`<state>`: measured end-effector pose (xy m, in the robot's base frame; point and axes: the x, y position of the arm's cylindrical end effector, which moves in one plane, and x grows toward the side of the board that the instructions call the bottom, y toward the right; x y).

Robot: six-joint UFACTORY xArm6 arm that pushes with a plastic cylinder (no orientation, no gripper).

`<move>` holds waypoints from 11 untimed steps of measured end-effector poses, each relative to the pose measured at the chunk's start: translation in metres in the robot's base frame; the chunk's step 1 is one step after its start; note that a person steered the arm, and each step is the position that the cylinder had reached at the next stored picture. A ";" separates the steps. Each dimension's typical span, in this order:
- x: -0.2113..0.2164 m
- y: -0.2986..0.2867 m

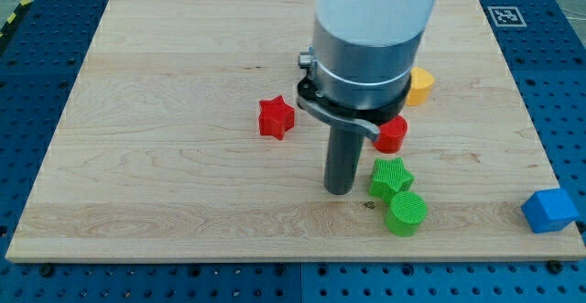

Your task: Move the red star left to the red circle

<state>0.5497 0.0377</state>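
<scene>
While the arm's pale housing stands upright over the wooden board (137, 175), my tip (340, 191) rests just left of the green star (390, 176).
No gripper here, only the bare rod. From the green star: red circle (393, 135) just above, half hidden; red star (276, 118) up-left, well apart; green circle (406, 213) touching below; yellow block (421, 85) above; blue block (549, 211) far right.
</scene>
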 end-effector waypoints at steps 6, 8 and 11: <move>-0.024 -0.181; -0.060 -0.181; -0.094 -0.168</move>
<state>0.4561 -0.1301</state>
